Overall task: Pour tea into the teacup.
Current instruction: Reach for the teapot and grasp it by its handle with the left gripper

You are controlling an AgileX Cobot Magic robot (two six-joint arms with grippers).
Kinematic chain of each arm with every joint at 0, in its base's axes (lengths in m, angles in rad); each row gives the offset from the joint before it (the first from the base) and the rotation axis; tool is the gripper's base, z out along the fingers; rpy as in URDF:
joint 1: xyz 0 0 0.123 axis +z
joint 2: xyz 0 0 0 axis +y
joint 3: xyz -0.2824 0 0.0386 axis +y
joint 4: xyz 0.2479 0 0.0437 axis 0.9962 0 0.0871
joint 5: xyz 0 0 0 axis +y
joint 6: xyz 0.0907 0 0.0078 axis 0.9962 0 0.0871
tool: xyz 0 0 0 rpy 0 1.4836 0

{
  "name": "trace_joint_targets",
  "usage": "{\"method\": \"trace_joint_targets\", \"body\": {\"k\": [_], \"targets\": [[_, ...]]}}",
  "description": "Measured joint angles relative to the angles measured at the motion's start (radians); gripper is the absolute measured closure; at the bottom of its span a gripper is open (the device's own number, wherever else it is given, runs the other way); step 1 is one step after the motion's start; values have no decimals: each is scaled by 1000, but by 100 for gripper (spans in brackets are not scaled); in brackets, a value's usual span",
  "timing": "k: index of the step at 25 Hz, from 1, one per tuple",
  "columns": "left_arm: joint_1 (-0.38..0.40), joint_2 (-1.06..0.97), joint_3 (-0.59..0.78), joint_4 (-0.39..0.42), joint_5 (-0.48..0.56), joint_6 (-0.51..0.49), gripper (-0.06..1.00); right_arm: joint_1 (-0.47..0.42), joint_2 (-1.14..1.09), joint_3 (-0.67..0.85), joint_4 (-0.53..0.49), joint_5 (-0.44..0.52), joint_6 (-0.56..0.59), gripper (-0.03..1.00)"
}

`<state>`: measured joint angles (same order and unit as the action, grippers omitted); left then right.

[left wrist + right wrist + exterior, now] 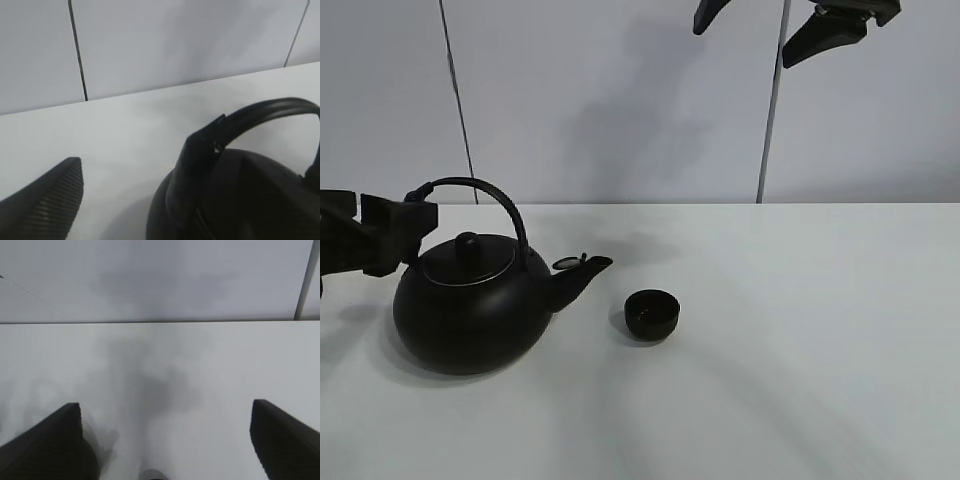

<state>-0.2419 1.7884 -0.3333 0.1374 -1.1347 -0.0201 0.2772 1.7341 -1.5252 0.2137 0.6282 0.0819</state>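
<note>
The big round black kettle (470, 305) with an arched handle (485, 190) stands on the white table at the left, its spout toward the teacup. The teacup (651, 313), a tiny black handleless bowl, sits just right of the spout. My left gripper (418, 222) is open at the handle's left base. In the left wrist view one ribbed finger (50, 205) shows beside the handle (260, 112); the other finger is lost against the black kettle (250, 200). My right gripper (765, 30) is open and empty, raised high above the table, also in the right wrist view (165, 440).
The white table (800, 330) runs back to a pale panelled wall (620, 100) with dark vertical seams. Nothing else stands on the table besides the kettle and the cup.
</note>
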Motion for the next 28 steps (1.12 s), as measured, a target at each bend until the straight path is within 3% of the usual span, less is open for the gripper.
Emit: {"method": "trace_joint_targets", "body": {"k": [14,28], "targets": [[0,2,-68,4,111,13,34,0,0,0,0,0,0,34],[0,2,-68,4,129,20,34,0,0,0,0,0,0,34]]}}
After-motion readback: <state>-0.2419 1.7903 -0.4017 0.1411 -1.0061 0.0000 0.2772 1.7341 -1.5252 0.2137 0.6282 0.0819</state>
